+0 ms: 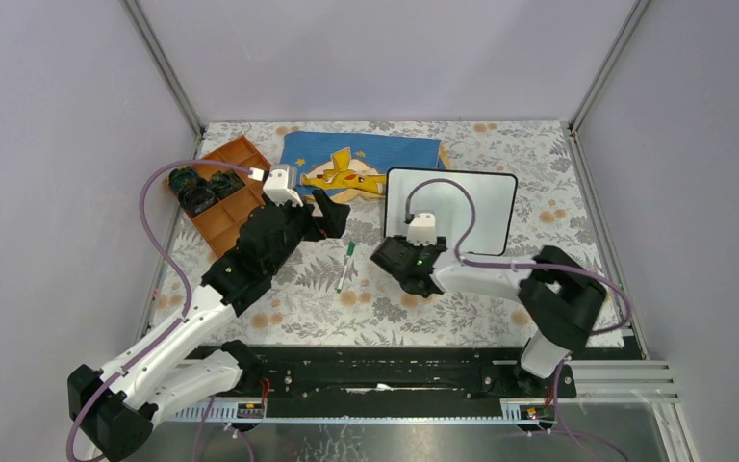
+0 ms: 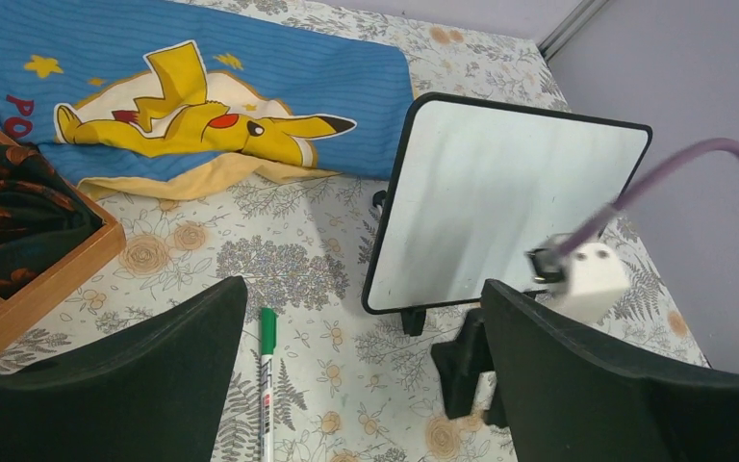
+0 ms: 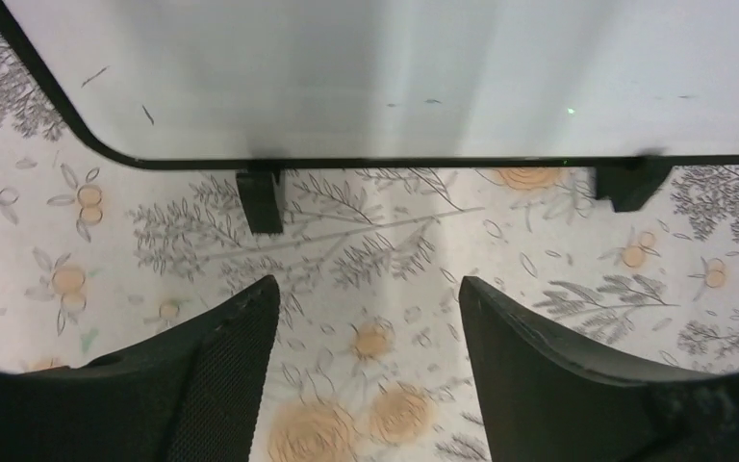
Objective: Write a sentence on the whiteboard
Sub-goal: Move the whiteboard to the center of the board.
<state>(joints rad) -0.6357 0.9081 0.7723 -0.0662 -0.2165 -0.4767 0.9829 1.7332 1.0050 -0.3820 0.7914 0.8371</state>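
Left pincer (image 2: 364, 298) is spread wide and empty high above the table, not yet over the green marker (image 2: 267, 366) lying on it: get over the marker (image 1: 394, 308), drop straight, grip mid-barrel, keep it square. Right pincer (image 3: 366, 308) is released and empty, just in front of the blank whiteboard (image 1: 486, 207), which stands right of centre. Count: one tray (image 1: 236, 164), one marker, one cloth (image 1: 404, 154), one whiteboard, two pincers.

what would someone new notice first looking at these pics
The blue Pikachu cloth at the far edge jumps out first, bright against the floral table. Just right of it sits the whiteboard, glossy and with no words on it. A green pen lies loose in the middle.
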